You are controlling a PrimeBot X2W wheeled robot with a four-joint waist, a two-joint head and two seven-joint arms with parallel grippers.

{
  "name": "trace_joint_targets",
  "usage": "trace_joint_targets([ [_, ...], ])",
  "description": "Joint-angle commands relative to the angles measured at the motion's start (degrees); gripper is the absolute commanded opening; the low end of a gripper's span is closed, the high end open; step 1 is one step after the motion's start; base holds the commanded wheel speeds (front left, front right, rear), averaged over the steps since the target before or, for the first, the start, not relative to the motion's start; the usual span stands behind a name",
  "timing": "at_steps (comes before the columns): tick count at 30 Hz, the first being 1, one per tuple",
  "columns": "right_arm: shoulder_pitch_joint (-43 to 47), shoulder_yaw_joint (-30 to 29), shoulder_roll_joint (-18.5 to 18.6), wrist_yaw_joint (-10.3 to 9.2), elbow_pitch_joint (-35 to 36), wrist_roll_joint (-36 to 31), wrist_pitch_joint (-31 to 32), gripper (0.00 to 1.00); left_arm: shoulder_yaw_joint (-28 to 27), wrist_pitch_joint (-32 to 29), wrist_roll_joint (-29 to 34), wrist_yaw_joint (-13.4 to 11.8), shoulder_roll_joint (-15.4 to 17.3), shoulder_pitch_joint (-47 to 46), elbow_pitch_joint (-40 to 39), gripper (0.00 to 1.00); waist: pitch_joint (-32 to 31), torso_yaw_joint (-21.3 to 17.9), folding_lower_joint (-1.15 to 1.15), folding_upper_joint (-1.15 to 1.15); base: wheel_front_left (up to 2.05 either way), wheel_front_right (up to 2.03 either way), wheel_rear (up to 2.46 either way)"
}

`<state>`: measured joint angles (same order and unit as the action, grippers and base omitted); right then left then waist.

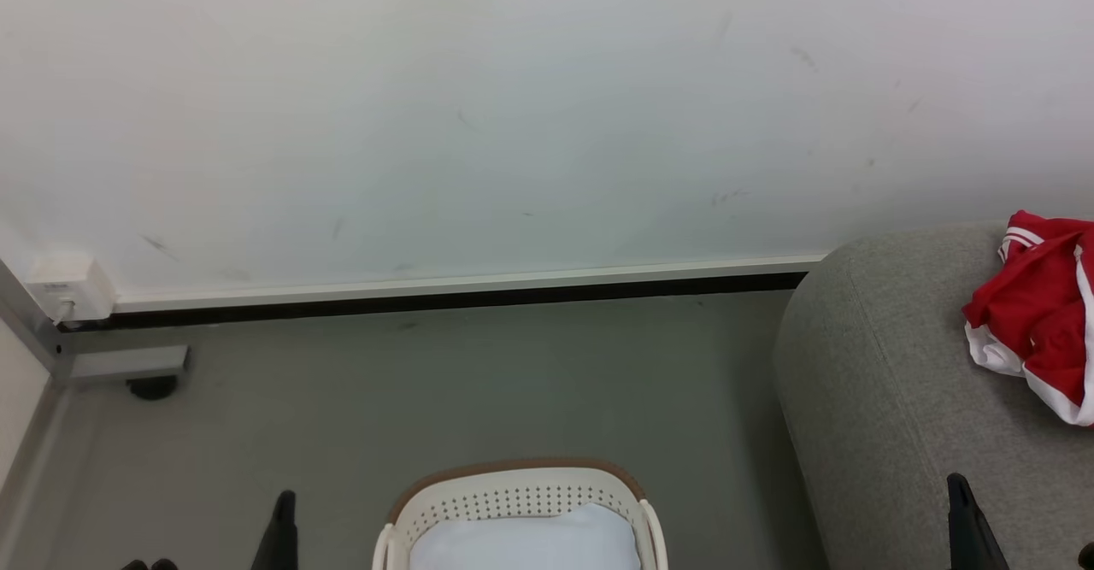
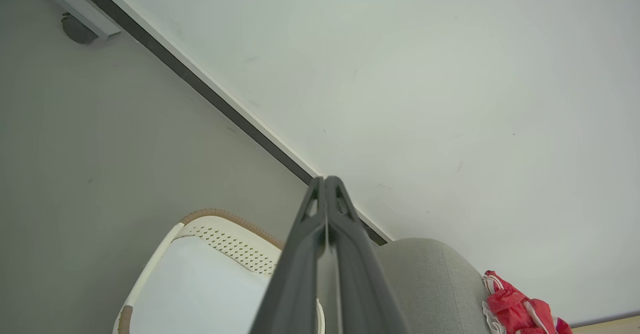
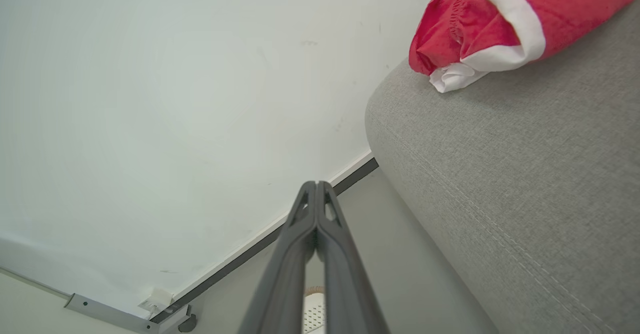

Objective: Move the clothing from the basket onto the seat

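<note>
Since the clothing (image 1: 1038,314) lies bunched on the seat (image 1: 889,399) and the basket (image 1: 513,495), in its visible part, holds a pale liner (image 1: 530,544) and no red, transfer looks done; left hand (image 2: 325,180) and right hand (image 3: 316,184) both pressed together, empty; next, check the basket's hidden near half.

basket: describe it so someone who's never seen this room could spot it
Start at the big grey seat by the white wall. On the grey floor to its left stands the basket, small, rounded and cream-white. Its rows of small holes, brown rim band and pale liner inside set it apart from the seat, which carries the red clothing.
</note>
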<state>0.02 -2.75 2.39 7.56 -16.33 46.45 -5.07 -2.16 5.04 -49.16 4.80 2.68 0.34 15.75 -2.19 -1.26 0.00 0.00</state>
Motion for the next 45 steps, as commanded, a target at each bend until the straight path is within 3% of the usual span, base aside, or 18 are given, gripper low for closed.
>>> trace_joint_targets([
  [1,-1.71,-0.37,0.45,-0.05,0.98,1.68,0.34,0.00,-0.45,-0.35,-2.05,0.41,0.29,-1.31,-0.83,0.00,0.03,0.02,0.00,0.00,0.00,0.00,0.00],
  [45,-4.83,-2.55,0.62,-0.09,1.90,29.08,7.44,0.00,-2.98,-7.43,-27.47,1.89,0.33,-4.79,-1.43,0.00,1.26,0.67,0.00,0.00,0.00,0.00,0.00],
])
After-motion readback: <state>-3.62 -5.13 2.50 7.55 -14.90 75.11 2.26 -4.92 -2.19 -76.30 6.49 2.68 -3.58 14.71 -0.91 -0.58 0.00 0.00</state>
